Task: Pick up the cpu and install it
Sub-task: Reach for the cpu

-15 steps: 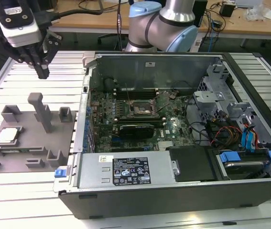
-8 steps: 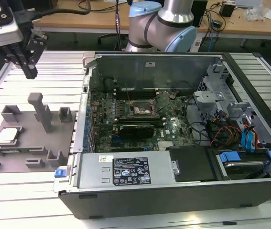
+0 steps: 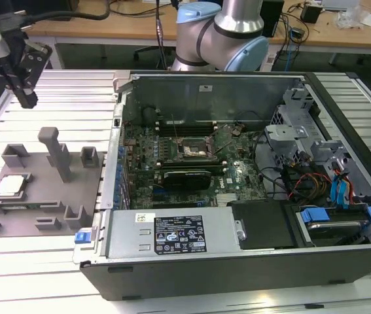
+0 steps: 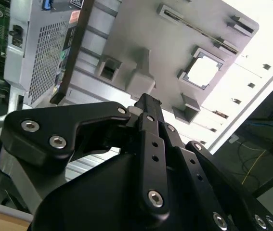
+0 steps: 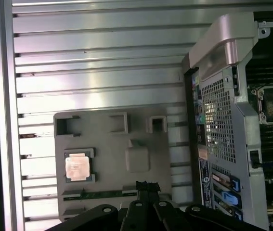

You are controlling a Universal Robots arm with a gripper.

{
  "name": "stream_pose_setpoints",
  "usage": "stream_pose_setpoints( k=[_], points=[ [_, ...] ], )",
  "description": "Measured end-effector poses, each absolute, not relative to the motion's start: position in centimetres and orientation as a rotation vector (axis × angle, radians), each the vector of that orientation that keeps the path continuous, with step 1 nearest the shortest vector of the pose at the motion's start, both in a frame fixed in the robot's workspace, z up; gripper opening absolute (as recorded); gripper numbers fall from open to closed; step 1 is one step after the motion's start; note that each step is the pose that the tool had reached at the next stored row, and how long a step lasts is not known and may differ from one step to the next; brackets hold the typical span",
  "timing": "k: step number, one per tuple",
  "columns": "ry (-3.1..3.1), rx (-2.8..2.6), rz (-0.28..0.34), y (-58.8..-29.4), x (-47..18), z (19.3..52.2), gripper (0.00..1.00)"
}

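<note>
The arm (image 3: 221, 29) is cut off at the exterior view's top edge, and the cpu (image 4: 202, 72) is washed out to white in the second wrist view. The end effector (image 3: 27, 99) hangs above the table (image 3: 74, 98), fingers pressed together — empty. One cpu lies in one grey tray (image 3: 38, 186), beside one open computer case (image 3: 237, 261).

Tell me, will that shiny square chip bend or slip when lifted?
Probably stiff: the cpu has a flat metal top. Likely light, being thin and small. Its smooth top may be slippery, and it sits in a recess of the grey tray, so it probably won't slide when nudged.
</note>
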State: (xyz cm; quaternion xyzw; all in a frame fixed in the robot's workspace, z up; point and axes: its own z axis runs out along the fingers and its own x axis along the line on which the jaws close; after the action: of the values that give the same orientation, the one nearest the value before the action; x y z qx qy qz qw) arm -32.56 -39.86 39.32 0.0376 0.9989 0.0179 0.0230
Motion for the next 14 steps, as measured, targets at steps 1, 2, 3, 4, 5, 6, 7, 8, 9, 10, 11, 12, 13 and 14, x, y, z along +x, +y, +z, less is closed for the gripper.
stream_pose_setpoints(
  k=[1,2,3,4,5,6,7,8,9,10,11,12,13,14],
  points=[
    [3.092,0.116,0.056,-39.9,-32.9,39.3,0.11],
    [3.092,0.116,0.056,-39.9,-33.2,39.3,0.11],
    [3.091,0.116,0.056,-39.9,-33.5,39.3,0.11],
    [3.091,0.116,0.056,-39.9,-33.7,39.3,0.11],
    [3.09,0.116,0.056,-39.9,-34.2,39.3,0.11],
    [3.09,0.116,0.056,-39.9,-34.5,39.3,0.11],
    [3.089,0.116,0.056,-39.9,-34.8,39.3,0.11],
    [3.089,0.116,0.056,-39.9,-35.2,39.3,0.11],
    [3.088,0.116,0.056,-39.9,-35.6,39.3,0.11],
    [3.088,0.116,0.056,-39.9,-35.9,39.3,0.11],
    [3.087,0.116,0.056,-39.9,-36.3,39.3,0.11],
    [3.086,0.116,0.056,-39.9,-36.6,39.3,0.11],
    [3.086,0.116,0.056,-39.9,-36.9,39.3,0.11],
    [3.085,0.116,0.056,-39.9,-37.1,39.3,0.11]
  ],
)
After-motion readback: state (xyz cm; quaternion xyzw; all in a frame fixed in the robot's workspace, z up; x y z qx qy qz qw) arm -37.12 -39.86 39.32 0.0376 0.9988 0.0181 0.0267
